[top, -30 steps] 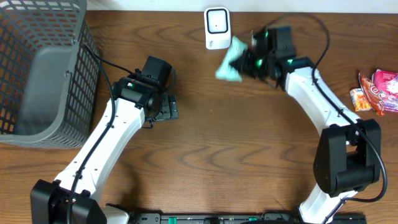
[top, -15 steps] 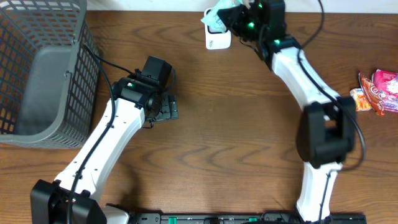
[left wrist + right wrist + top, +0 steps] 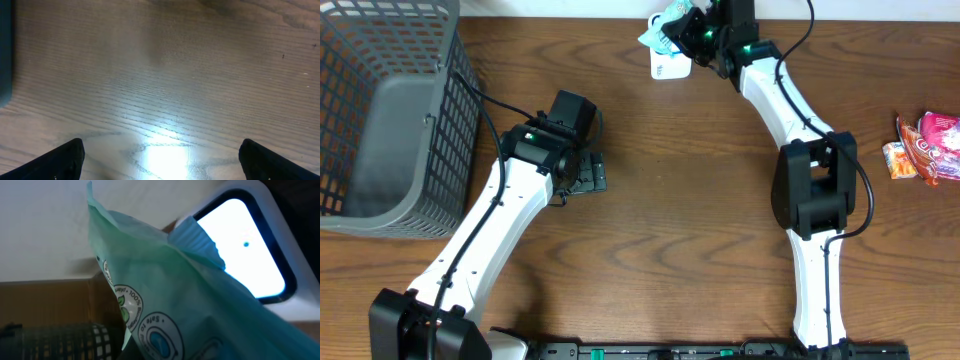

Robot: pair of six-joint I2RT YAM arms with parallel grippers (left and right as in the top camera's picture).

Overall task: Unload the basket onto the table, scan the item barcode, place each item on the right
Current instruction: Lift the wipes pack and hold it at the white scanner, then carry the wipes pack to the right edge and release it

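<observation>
The item is a teal-green packet (image 3: 663, 28) with round printed logos, and my right gripper (image 3: 690, 32) is shut on it at the far edge of the table. It hangs directly over the white barcode scanner (image 3: 669, 64), covering the scanner's upper part from overhead. In the right wrist view the packet (image 3: 165, 300) fills most of the frame and hides my fingers, with the scanner's bright window (image 3: 245, 245) just behind it. My left gripper (image 3: 588, 175) rests open over bare wood; its dark fingertips (image 3: 65, 160) stand far apart with nothing between them.
A grey mesh basket (image 3: 380, 120) takes up the far left corner. Red and orange snack packets (image 3: 925, 145) lie at the right edge. The basket's mesh also shows low on the left in the right wrist view (image 3: 60, 340).
My right arm has swung the teal packet from beside the scanner, up and left, until it hangs over the scanner. The left arm has not moved.
</observation>
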